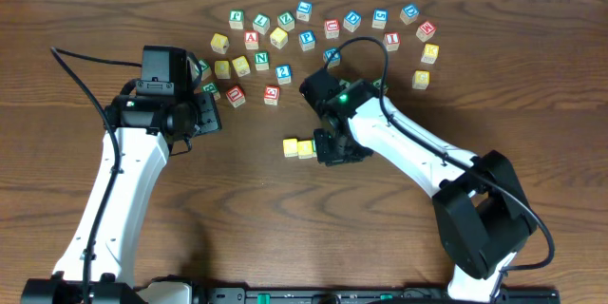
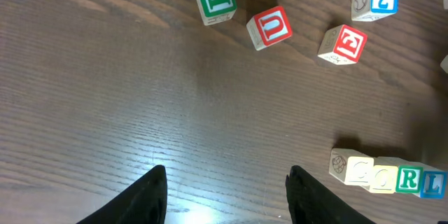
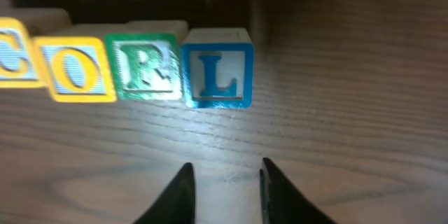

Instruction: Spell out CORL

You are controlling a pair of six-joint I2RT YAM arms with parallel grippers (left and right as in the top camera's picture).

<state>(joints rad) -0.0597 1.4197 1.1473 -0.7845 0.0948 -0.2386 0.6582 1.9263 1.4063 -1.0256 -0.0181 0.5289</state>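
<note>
Four cubes stand side by side in a row reading C (image 3: 14, 59), O (image 3: 75, 70), R (image 3: 145, 68), L (image 3: 217, 70). C and O are yellow-framed, R is green and L is blue. My right gripper (image 3: 225, 171) hovers just in front of the L cube, its jaws narrowly open with only bare table between them. From overhead only the two yellow cubes (image 1: 298, 148) show; the right gripper (image 1: 334, 147) covers R and L. The row also appears at the lower right of the left wrist view (image 2: 392, 177). My left gripper (image 2: 227, 178) is open and empty, well to the left of the row.
Several loose letter cubes lie scattered along the back of the table (image 1: 323, 28), among them the red A (image 1: 252, 39) and the green N (image 1: 262, 61). A green B (image 2: 214, 0) and a red U (image 2: 270, 26) lie ahead of the left gripper.
</note>
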